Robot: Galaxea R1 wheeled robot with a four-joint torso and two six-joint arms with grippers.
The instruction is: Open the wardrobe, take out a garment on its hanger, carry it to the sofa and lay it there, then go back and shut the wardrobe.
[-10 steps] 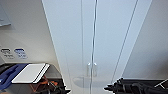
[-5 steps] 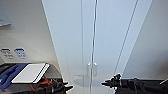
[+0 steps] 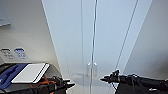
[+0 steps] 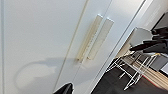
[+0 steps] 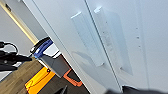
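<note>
The white wardrobe [image 3: 75, 37] stands right in front of me with both panelled doors shut. Its pair of small white handles [image 3: 91, 69] sits at the centre seam and shows large in the left wrist view [image 4: 96, 37] and the right wrist view [image 5: 97, 37]. My left gripper [image 3: 71, 85] points at the left door, below and left of the handles. My right gripper [image 3: 102, 79] hovers just right of the handles, slightly lower, a short way off the door. The garment and its hanger are hidden behind the doors.
A dark side table [image 3: 15, 85] at the left holds a white pad [image 3: 31, 72] and a blue item [image 3: 7, 75]. An orange object [image 5: 40, 80] lies on the wooden floor. White wire-frame legs [image 4: 135, 72] stand to the wardrobe's right.
The camera has not moved closer to the wardrobe, so the doors look the same size. Both grippers have come forward toward the handles, the right one most.
</note>
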